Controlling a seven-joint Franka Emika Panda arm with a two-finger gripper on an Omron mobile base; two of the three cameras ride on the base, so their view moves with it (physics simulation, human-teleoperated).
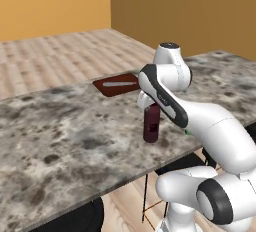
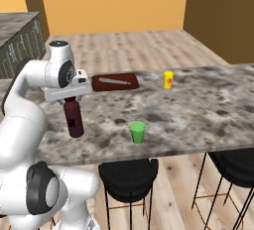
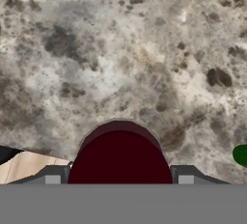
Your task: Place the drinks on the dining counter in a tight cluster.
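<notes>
Marbled grey-brown stone tops the dining counter (image 2: 208, 105), where the squat maroon bottle (image 2: 74, 117) stands upright near the near edge, left of the green cup (image 2: 137, 132) and well apart from the yellow cup (image 2: 168, 79) and the cutting board (image 2: 115, 82) farther back. The gripper (image 3: 119, 177) straddles its cap, fingers pinching the upper part (contact looks snug). Likely rigid, smooth and top-heavy if lifted; holding just below the cap seems safest.

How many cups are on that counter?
2. A green cup near the front edge, a yellow cup farther back, right of the board. None seem hidden.
</notes>
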